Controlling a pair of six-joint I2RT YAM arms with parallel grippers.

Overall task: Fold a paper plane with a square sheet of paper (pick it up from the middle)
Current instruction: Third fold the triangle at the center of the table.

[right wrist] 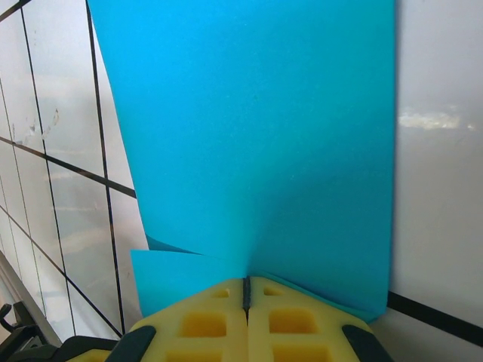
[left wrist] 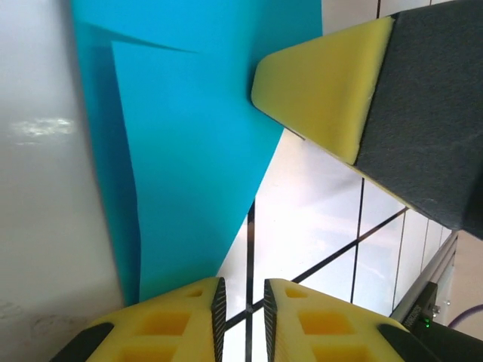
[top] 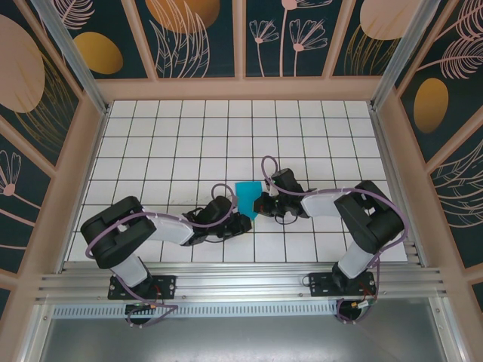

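- Near edge, 6 o'clock of the table (top: 189, 128): the left arm base (top: 139, 288) and right arm base (top: 339, 285). Both arms reach in toward the centre.
- Left gripper (left wrist: 241, 286): the pads stand a narrow slit apart, with bare tile visible through the slit and nothing between them. The sheet's lower corner runs behind 1 pad. Whether they touch cannot be told.
- Right gripper (right wrist: 247, 285): the pads are pressed together, clamped on the right edge of the square sheet of paper (right wrist: 256, 136). In the left wrist view, 1 of its pads (left wrist: 324, 90) meets the sheet's edge at 1 o'clock.
- Location of the sheet: centre of the table, at 12 o'clock from the left gripper, with the right gripper at its 4 o'clock corner. Whether it lies flat or is raised cannot be told.
- Condition of the sheet: a folded flap (right wrist: 170, 273) overlaps at 7 o'clock in the right wrist view. From above the sheet looks narrower than square.
- Progress, as judged: at least 1 fold is in. The near end tapers to a point, but there are no wings and no centre-creased dart, so most of the paper plane is yet to be made and the task stands early.
- Containers: none found on the table; the sheet sits in nothing.
- Far side, 12 o'clock: open tiles, then the patterned wall panels (top: 196, 38).
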